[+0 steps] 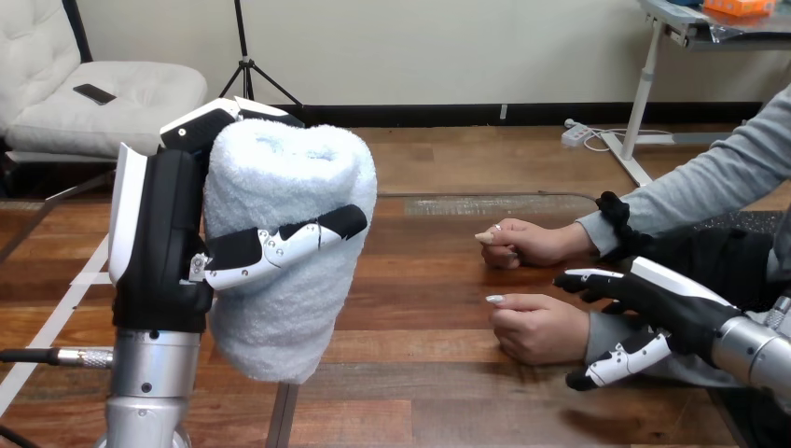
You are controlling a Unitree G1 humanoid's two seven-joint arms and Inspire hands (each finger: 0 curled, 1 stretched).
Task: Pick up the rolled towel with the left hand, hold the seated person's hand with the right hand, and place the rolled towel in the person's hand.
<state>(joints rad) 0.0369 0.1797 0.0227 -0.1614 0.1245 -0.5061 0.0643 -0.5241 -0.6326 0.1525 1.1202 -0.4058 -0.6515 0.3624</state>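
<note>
One rolled towel (280,187) stands at the left of the frame. It is a thick roll of pale blue-white terry cloth with a fuzzy, looped surface. It is held upright, its top end shows the dimple of the roll's centre, and its lower end hangs clear of the wooden table (420,280).

Two robot hands and two hands of the person are in view. The left hand (159,243) rises vertically from its silver forearm (145,383) at the lower left edge, palm against the towel's left side. Its thumb (280,245) lies across the front of the roll, pressing a shallow dent into the cloth. Its fingers (210,121) wrap behind the roll near the top, so the towel is clasped between thumb and fingers.

The right hand (672,303) enters from the lower right edge, reaching toward frame left, low over the table. Its fingers (597,280) stretch out almost straight and its thumb (616,364) is spread well below them. The sleeved wrist of the person's nearer hand (536,327) sits in the gap between them. The fingers are not closed on the wrist, and I cannot tell whether they touch it.

Both of the person's hands rest on the table at centre right, loosely curled. The nearer hand is just left of the robot's right hand, and the farther hand (522,243) is above it in the frame. Both are well apart from the towel.
</note>
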